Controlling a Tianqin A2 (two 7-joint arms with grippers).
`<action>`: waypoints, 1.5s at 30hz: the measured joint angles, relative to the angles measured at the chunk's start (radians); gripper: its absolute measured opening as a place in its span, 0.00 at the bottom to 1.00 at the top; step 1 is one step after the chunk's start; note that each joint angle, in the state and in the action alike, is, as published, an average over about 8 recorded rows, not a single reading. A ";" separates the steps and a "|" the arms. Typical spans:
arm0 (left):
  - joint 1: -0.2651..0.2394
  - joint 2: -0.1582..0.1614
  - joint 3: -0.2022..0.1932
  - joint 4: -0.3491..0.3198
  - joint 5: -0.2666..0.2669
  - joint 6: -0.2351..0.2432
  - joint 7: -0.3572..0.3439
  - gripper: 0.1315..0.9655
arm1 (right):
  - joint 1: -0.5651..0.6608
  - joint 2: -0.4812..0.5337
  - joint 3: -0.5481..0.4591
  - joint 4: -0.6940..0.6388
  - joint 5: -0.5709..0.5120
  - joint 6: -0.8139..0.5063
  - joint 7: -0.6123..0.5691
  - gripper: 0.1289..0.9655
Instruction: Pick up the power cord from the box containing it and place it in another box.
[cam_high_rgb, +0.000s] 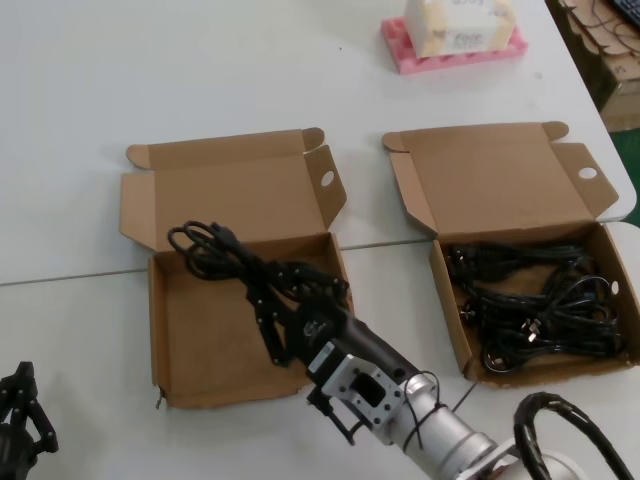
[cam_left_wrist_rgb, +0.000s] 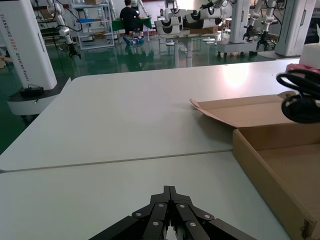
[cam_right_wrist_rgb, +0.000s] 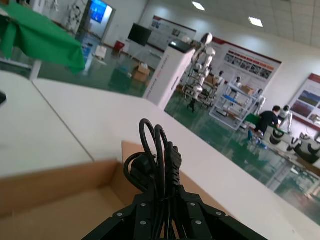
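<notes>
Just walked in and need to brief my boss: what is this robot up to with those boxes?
The right gripper is shut on a bundled power cord and holds it above the left box, which has a ragged front wall. The right box holds more black cords. The left gripper waits, shut, near the table's front edge.

Matt black rubber power cord (cam_high_rgb: 215, 250); brown cardboard another box (cam_high_rgb: 190, 340).
</notes>
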 joint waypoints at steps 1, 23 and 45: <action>0.000 0.000 0.000 0.000 0.000 0.000 0.000 0.04 | 0.001 0.003 -0.004 -0.005 0.005 0.003 0.000 0.13; 0.000 0.000 0.000 0.000 0.000 0.000 0.000 0.04 | 0.008 0.158 0.003 0.156 0.255 0.015 0.000 0.37; 0.000 0.000 0.000 0.000 0.000 0.000 0.000 0.07 | -0.173 0.279 0.419 0.612 0.436 -0.025 0.000 0.82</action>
